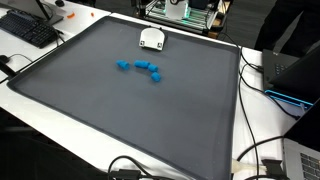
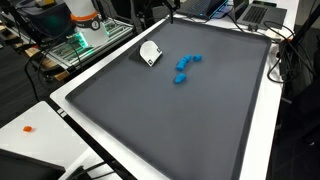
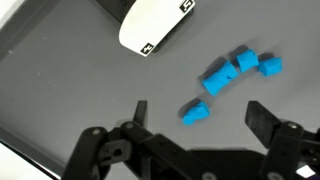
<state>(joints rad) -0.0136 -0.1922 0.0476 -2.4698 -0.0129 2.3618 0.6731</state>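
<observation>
Jaws wide apart, the gripper [image 3: 197, 108] holds nothing as I look down through the wrist view. Framed between its fingers, but down on the grey mat [image 3: 60, 80], lies a lone blue block [image 3: 196, 112]. The other blue blocks [image 3: 238, 68] sit in a loose cluster just beyond it, some of them touching. Near them but apart, towards the mat's edge, rests a white object [image 3: 155, 25] with black markings. Neither exterior view shows the gripper near the mat, so I judge it hangs well above the blocks. As I read it, the work is at its very beginning: no block is gripped or lifted, every one lies flat on the mat, and the white object has nothing on it or against it. Coming down and closing on a block is not yet done.
</observation>
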